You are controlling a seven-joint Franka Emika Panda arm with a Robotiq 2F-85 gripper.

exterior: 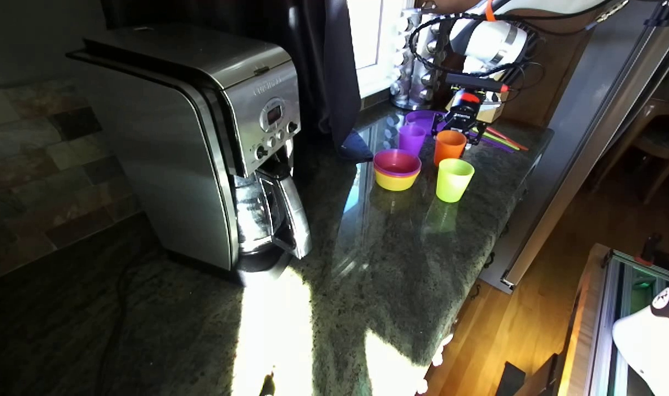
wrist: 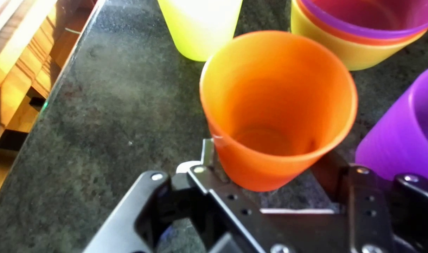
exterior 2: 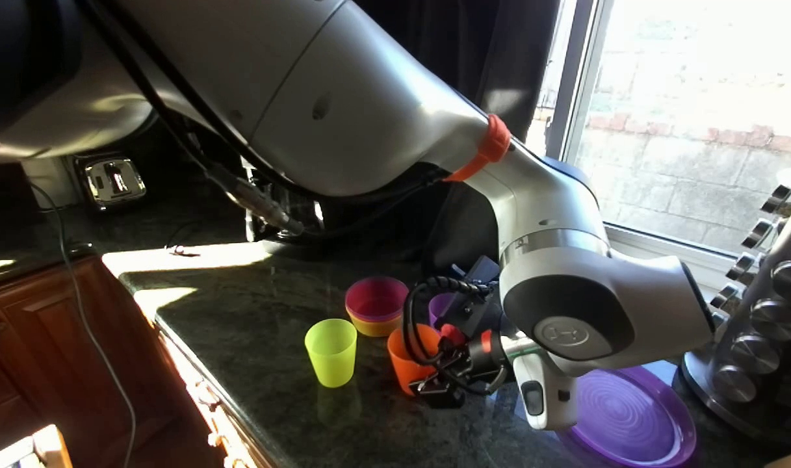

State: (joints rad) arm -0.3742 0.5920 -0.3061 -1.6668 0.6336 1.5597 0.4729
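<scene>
Flanking tapered orng cup [wrist: 277,105], gripper [wrist: 268,158], mottled ctr [wrist: 129,123]

In wrist view, gripper [wrist: 270,165] is seen at the bottom edge, jaws spread around orange cup [wrist: 277,105], one jaw close along each side; firm grip cannot be confirmed. Orange cup is shown mouth up, its inside visible. Yellow-green cup [wrist: 203,26] is cut off by the top edge. Stacked bowls [wrist: 366,38], pink-purple, orange and yellow, are placed top right; purple cup [wrist: 396,130], at the right edge, is partly covered by the gripper. Dark countertop [wrist: 112,112] is bordered at left by sunlit wood [wrist: 36,45].
</scene>
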